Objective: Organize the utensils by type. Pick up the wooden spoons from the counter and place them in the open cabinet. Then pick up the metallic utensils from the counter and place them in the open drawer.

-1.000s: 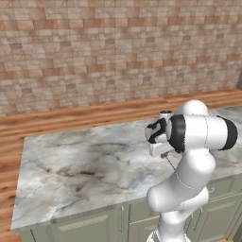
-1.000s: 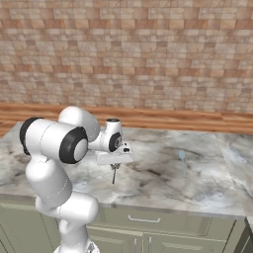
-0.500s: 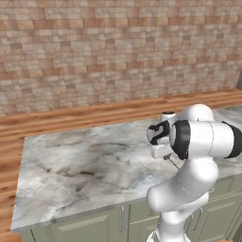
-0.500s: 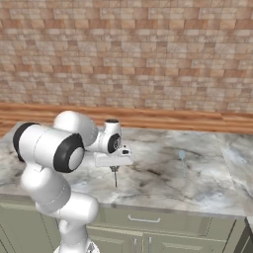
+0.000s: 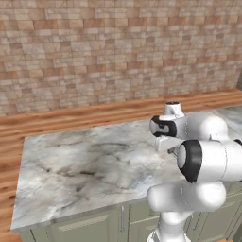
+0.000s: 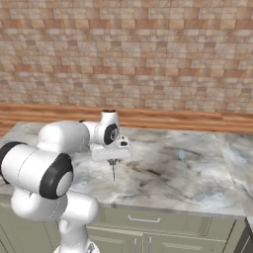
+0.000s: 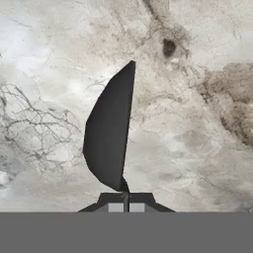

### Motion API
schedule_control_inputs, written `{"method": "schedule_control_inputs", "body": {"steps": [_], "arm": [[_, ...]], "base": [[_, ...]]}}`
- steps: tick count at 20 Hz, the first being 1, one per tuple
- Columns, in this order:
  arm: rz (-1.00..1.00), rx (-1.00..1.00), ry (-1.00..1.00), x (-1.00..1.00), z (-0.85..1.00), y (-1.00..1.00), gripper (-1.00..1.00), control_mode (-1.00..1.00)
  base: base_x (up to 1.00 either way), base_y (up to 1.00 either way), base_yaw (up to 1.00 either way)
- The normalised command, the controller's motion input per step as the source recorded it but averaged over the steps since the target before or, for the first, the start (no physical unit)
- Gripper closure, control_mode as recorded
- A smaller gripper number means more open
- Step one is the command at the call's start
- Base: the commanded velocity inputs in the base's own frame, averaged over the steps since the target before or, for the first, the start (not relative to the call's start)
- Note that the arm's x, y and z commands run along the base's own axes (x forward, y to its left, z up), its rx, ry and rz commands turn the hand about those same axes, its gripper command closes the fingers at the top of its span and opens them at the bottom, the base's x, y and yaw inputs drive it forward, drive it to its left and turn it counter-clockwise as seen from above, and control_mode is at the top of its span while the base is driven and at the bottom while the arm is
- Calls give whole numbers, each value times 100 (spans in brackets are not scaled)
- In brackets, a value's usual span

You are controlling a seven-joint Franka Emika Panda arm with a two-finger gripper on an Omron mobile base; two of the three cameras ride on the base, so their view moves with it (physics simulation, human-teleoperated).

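Note:
My gripper (image 6: 113, 160) points down over the marble counter (image 6: 163, 190) and is shut on a slim dark-grey metal utensil (image 6: 113, 173) that hangs from it above the slab. In the hand view the gripper (image 7: 126, 201) pinches the utensil (image 7: 111, 133) at its narrow end, and the piece shows as a dark flat blade against the veined counter (image 7: 197, 123). A thin grey metal spoon (image 6: 183, 162) lies on the counter to the right of the hand, apart from it. From the left base view, the white arm covers part of the counter (image 5: 85, 165).
A brick wall (image 6: 148, 54) rises behind a wooden ledge (image 6: 173, 118) at the counter's back. Sage-green base units (image 6: 148, 230) with slim handles sit under the slab. The arm's big elbow (image 5: 208, 160) hangs over the counter's front edge.
The jaws have closed the last bit on the metal utensil. The arm's elbow has swung lower and closer to the cameras, while the hand has barely moved.

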Motion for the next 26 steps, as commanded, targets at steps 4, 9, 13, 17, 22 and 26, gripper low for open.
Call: {"method": "schedule_control_inputs", "body": {"steps": [4, 9, 13, 17, 22, 26], "arm": [[11, 0, 0, -28, 70, 0, 100, -100], [14, 1, -5, -38, 66, 0, 100, -100], [16, 3, -9, -40, 59, 0, 100, -100], [12, 2, -5, -36, 58, 6, 100, -100], [14, 0, -1, -38, 43, 5, 100, -100], [8, 0, -7, -34, 39, 12, 100, -100]], "base": [[0, 0, 0], [0, 0, 0], [0, 0, 0], [0, 0, 0], [0, 0, 0], [0, 0, 0]]}}
